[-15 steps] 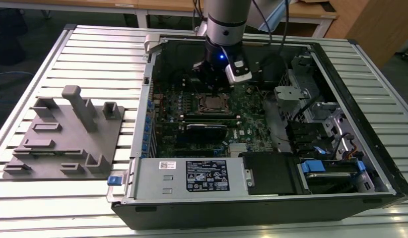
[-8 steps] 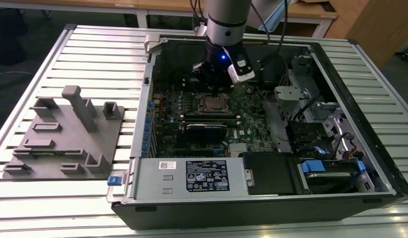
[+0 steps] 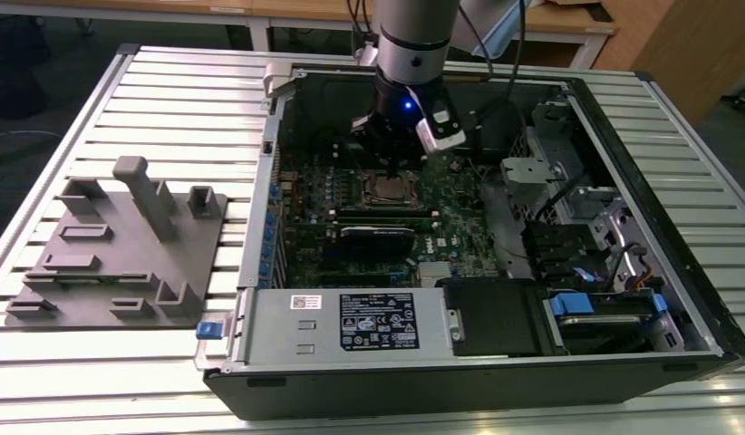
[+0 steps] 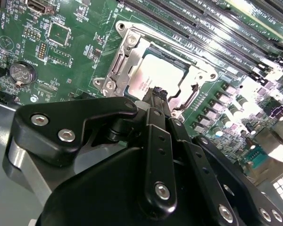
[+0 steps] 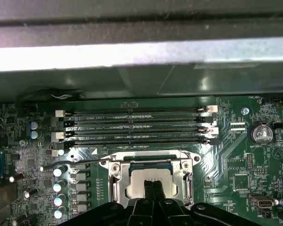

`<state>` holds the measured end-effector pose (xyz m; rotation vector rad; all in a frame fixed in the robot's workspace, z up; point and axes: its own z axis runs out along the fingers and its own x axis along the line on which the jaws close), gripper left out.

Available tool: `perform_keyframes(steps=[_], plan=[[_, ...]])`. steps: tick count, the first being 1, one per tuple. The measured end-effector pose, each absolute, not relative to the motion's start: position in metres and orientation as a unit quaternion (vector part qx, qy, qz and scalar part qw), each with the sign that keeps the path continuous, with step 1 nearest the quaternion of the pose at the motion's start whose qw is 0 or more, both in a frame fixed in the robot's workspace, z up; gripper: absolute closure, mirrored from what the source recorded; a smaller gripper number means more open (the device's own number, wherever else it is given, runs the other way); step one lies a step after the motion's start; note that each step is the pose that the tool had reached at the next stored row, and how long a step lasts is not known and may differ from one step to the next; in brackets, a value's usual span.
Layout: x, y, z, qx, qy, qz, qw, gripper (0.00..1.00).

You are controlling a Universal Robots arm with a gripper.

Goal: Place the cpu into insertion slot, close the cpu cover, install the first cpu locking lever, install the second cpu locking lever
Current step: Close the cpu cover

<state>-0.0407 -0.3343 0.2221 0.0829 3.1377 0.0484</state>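
Observation:
The cpu [image 4: 151,70] lies flat in the insertion slot [image 3: 386,189] on the green board, its dull silver top showing. The cpu cover [image 4: 126,52] lies down around it as a silvery frame, with the chip seen through its cut-out. My gripper [image 4: 156,90] stands right over the near edge of the chip with its black fingers pressed together and nothing between them. In the first wrist view the gripper [image 5: 153,187] hides part of the cpu [image 5: 144,176]. A thin wire lever [image 5: 78,162] runs out from one corner of the cover [image 5: 151,159].
Long black memory slots [image 5: 137,125] run beside the socket. A row of capacitors [image 5: 59,187] and a coin battery [image 5: 261,133] flank it. The open computer case [image 3: 644,172] walls in the board. A grey fixture block [image 3: 119,258] stands at the exterior view's left.

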Motion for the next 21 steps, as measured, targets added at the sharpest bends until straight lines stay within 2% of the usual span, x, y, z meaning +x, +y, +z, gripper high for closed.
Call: perform_keyframes(steps=[19,21], plan=[[-0.041,-0.337,0.220,0.028,0.999,0.015,0.001,0.89],[-0.041,-0.337,0.210,0.028,0.999,0.015,0.001,0.89]])
